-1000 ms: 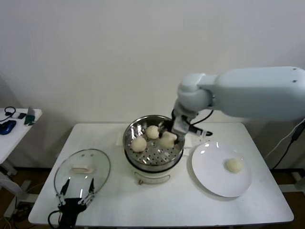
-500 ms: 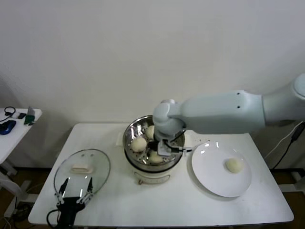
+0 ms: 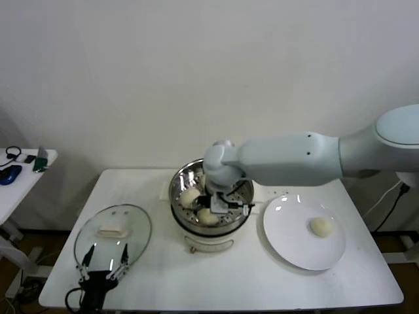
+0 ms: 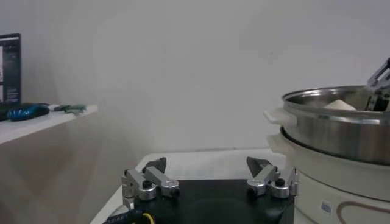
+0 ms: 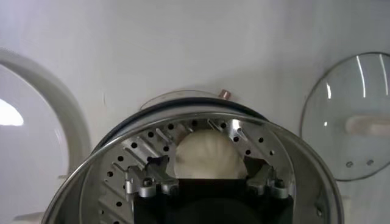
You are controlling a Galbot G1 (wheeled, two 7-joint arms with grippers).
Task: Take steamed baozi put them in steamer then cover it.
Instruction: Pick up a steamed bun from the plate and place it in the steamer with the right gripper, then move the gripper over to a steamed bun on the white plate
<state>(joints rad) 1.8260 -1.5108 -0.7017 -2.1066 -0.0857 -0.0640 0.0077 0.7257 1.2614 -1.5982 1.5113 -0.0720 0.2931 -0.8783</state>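
A white table (image 3: 163, 275) carries everything, and the right arm (image 3: 294, 157) reaches across it from the robot's right side down into the steamer (image 3: 180, 186), a shiny steel basket with a perforated floor sitting on a cream-white pot base near the table's middle. To the right of the steamer lies a flat white plate (image 3: 288, 245) with one steamed baozi (image 3: 321, 226) on it, well apart from the pot. To the left of the steamer, flat on the table, rests the cover (image 3: 134, 222), a clear glass lid with a cream-white handle at its centre. Inside the basket the right gripper (image 5: 207, 175) is low over the floor, and the right wrist view shows its fingers spread to either side of a cream-white bun (image 5: 210, 153); whether the pads touch the dough I cannot tell. From the head view a second bun (image 3: 190, 196) lies toward the basket's left side, and another pale one shows just beneath the gripper. The left gripper (image 3: 103, 265) waits at the near left edge of the table, just in front of the lid, its fingers parted and holding nothing.
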